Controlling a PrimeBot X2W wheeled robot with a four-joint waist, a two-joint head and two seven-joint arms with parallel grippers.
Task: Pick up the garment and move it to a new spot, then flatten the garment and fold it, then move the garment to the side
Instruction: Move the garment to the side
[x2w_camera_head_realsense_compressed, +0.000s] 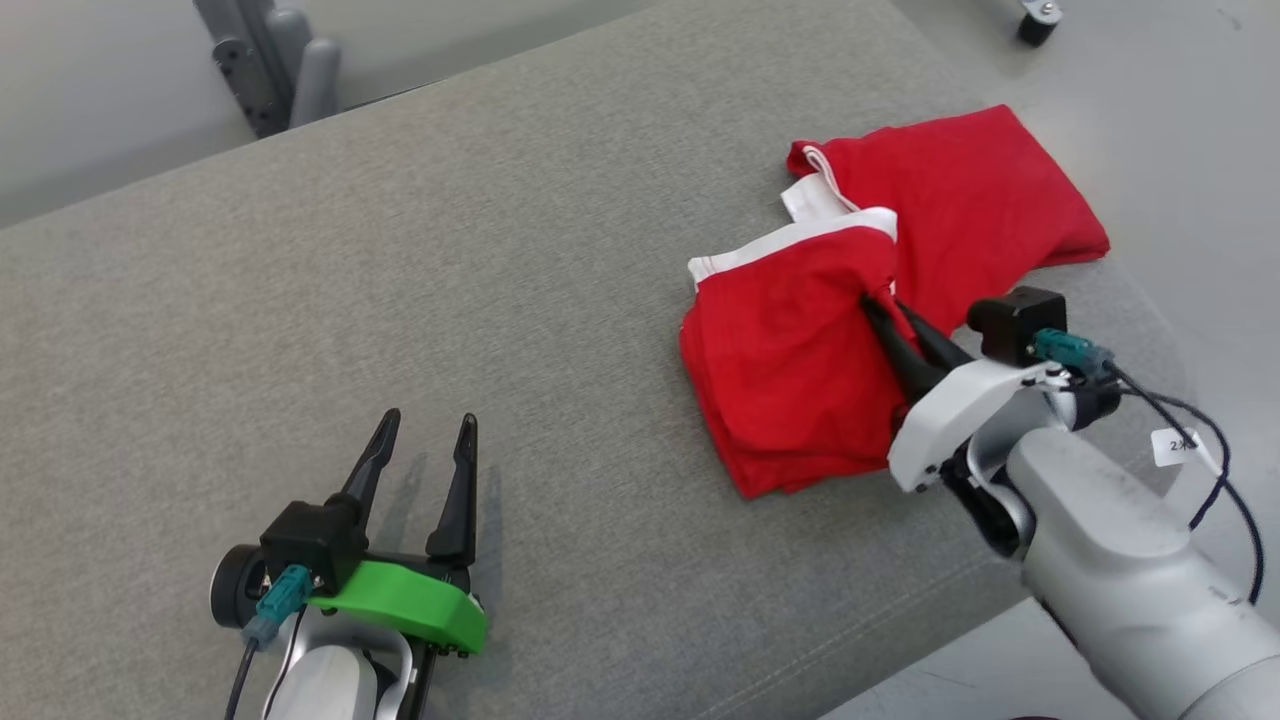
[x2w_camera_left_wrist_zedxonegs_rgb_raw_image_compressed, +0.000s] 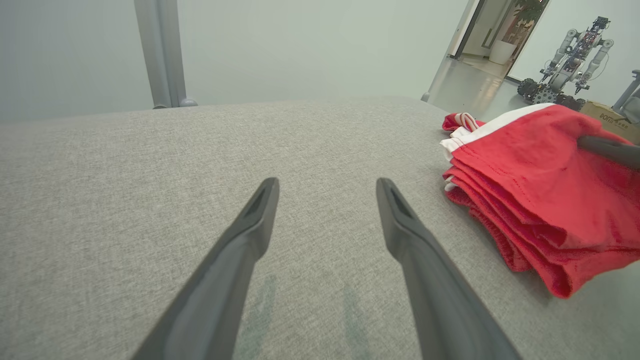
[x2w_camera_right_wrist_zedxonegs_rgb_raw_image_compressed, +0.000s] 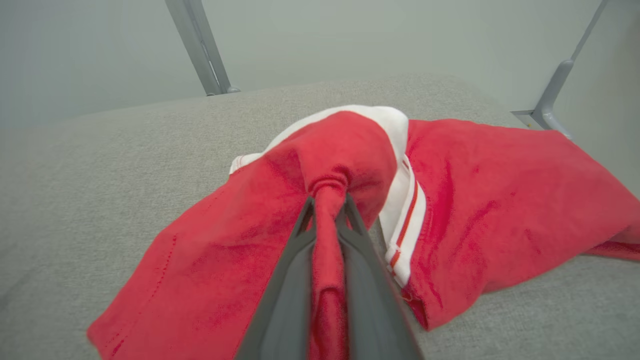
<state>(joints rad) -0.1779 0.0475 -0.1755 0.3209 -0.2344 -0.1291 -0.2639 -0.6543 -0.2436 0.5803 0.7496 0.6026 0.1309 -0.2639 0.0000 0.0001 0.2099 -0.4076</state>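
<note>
Garment (x2w_camera_head_realsense_compressed: 790, 380) is held up over the grey table (x2w_camera_head_realsense_compressed: 450, 250), its length running crosswise to the right pincer (x2w_camera_head_realsense_compressed: 880, 305), which is clamped on a fold of red cloth mid-garment. Left pincer (x2w_camera_head_realsense_compressed: 430, 418), wide open and empty, stands well apart leftward.

Free passage is offered across the tabletop (x2w_camera_head_realsense_compressed: 500, 250) from left edge to mid. Near the right edge, room is taken by the garment (x2w_camera_head_realsense_compressed: 780, 370), w/ the right gripper (x2w_camera_head_realsense_compressed: 872, 302) clamped into its fold.
</note>
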